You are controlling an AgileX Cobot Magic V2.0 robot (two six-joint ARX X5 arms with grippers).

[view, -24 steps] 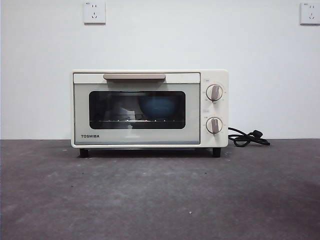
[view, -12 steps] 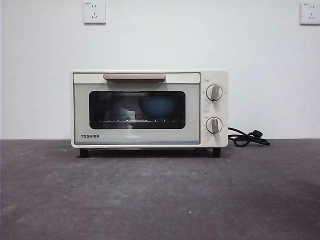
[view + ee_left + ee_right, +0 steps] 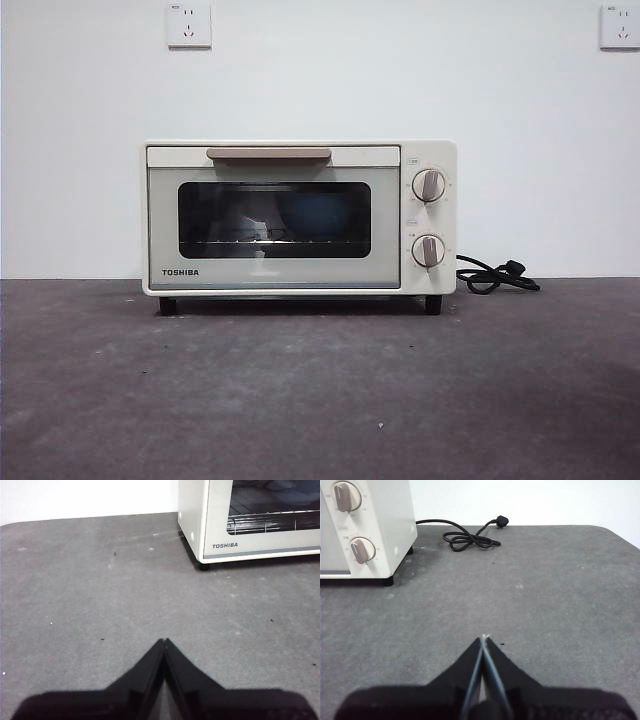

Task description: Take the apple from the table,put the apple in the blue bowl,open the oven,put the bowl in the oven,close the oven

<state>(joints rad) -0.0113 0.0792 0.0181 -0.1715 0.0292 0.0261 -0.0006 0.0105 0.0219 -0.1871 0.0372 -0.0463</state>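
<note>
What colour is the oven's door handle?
Beige, on the cream-white boxy toaster oven; the bar handle shows best in the front view.

Bare lab-like test setup: plain white wall [image 3: 320,80], wall sockets [image 3: 189,24], grey table [image 3: 320,390].

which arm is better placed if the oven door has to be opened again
Left, slightly. The left gripper sits off the door side of the oven, whose door is shut with the blue bowl inside. The right gripper faces the knobs side. Both are shut and empty.
</note>
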